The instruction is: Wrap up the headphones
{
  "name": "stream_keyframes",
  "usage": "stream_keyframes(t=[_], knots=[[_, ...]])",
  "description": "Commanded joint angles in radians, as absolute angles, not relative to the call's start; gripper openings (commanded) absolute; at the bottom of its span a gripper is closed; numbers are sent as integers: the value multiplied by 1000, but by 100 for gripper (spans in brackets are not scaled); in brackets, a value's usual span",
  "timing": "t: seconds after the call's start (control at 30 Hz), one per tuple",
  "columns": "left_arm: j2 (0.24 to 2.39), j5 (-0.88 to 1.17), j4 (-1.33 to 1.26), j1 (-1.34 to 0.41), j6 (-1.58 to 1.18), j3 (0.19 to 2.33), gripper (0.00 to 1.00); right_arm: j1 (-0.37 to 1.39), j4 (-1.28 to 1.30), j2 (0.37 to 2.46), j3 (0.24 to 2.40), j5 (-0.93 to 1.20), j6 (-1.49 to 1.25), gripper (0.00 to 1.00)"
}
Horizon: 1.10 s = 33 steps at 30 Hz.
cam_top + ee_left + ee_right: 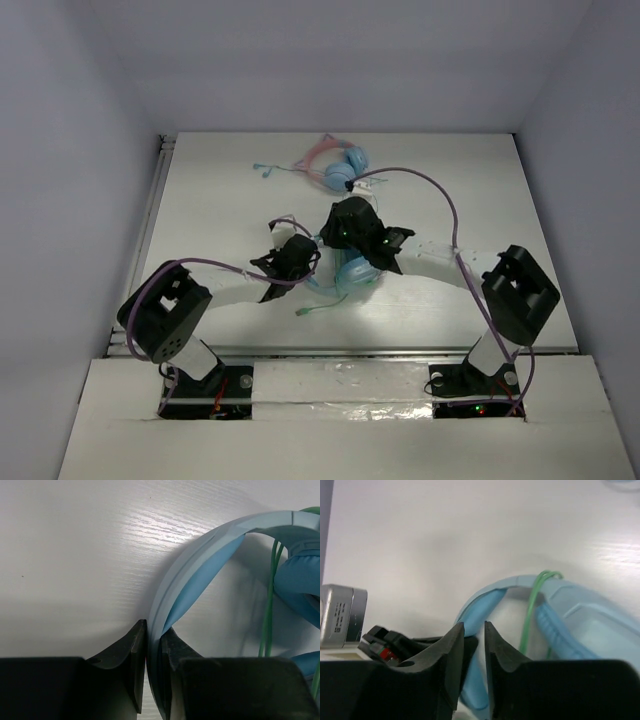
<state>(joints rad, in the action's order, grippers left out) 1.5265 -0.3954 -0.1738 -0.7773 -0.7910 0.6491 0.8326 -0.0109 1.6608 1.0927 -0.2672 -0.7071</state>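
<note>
The light-blue headphones (352, 272) lie on the white table between my two grippers. My left gripper (153, 630) is shut on the wide blue headband (200, 555), which is pinched edge-on between its fingers; it also shows from above (312, 262). The thin green cable (269, 605) runs beside a padded cup (300, 580) and loops over the headband (540, 580); its free end lies on the table (305, 312). My right gripper (474, 625) hovers just over the headband (485, 600), jaws a narrow gap apart with nothing between them; it also shows from above (342, 245).
The smaller pair with a pink headband and blue cups (338, 165) lies at the back of the table, its thin cable trailing left (268, 169). The left arm's silver wrist camera (342, 615) is close on the right gripper's left.
</note>
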Motion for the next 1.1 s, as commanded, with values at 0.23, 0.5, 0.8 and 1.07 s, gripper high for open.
stream_keyframes(t=[0.23,0.5,0.8,1.07], knots=[[1565,-443,-154,-781,-765,724,19,778,-6,1468,1020,-391,-617,0],[1444,-515,-100,-772,-749,727,72,747,46,1307,954,-426,-581,8],[1042,-535,-17,-772,-617,793,82,738,89,840,876,-577,-483,58],[772,-532,46,-772,-540,845,92,738,11,470,707,-796,-526,100]])
